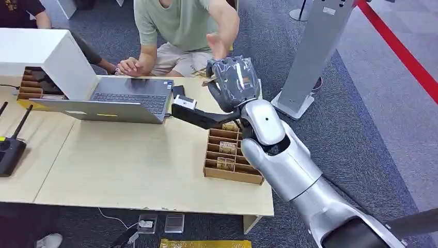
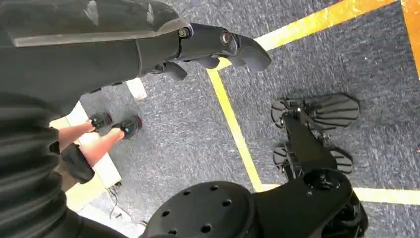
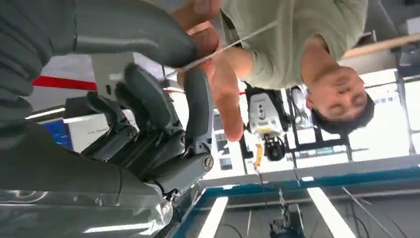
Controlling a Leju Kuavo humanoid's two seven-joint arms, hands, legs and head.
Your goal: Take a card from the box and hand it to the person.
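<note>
Reaching up over the far edge of the tabletop (image 1: 129, 170), the right hand (image 1: 233, 82) pinches a thin card (image 3: 233, 43) between thumb and a finger, and the person's hand (image 1: 219, 44) meets it, fingers on the card. The box (image 1: 227, 157) sits on the tabletop below the raised forearm, beside a laptop (image 1: 119, 101). The left hand (image 2: 218, 47) hangs above the carpet, fingers curled inward, holding nothing.
</note>
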